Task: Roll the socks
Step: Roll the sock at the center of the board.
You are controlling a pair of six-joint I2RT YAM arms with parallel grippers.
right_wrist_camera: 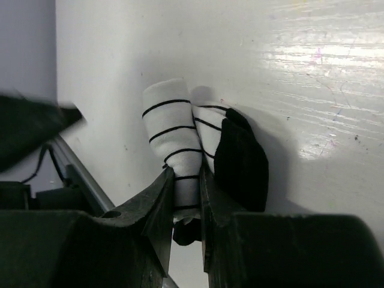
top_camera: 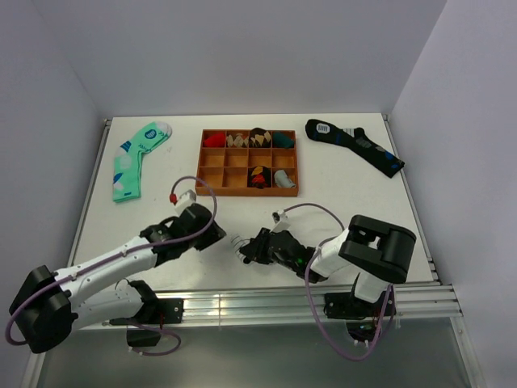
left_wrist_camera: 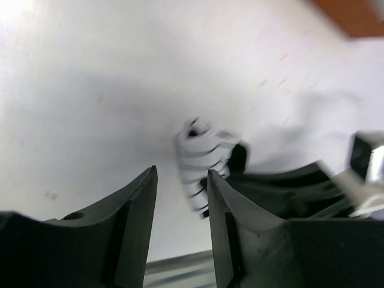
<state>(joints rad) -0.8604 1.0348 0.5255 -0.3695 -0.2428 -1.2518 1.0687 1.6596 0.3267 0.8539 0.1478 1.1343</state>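
Observation:
The white sock with thin black stripes [right_wrist_camera: 174, 129] is rolled up, its black end [right_wrist_camera: 240, 159] beside the roll. My right gripper [right_wrist_camera: 186, 180] is shut on the roll, low over the table near the front edge. The roll shows as a small white bundle [top_camera: 241, 244] at the tip of my right gripper [top_camera: 252, 247] in the top view. My left gripper [left_wrist_camera: 182, 183] is open and empty, a little to the left of the roll [left_wrist_camera: 201, 159] and not touching it. It sits at the end of the left arm [top_camera: 216, 234] in the top view.
A brown divided tray [top_camera: 248, 186] holding rolled socks stands at the middle back. A mint green sock [top_camera: 137, 158] lies at the back left. A long black sock with blue patches [top_camera: 355, 145] lies at the back right. The metal rail [top_camera: 307, 303] runs along the front edge.

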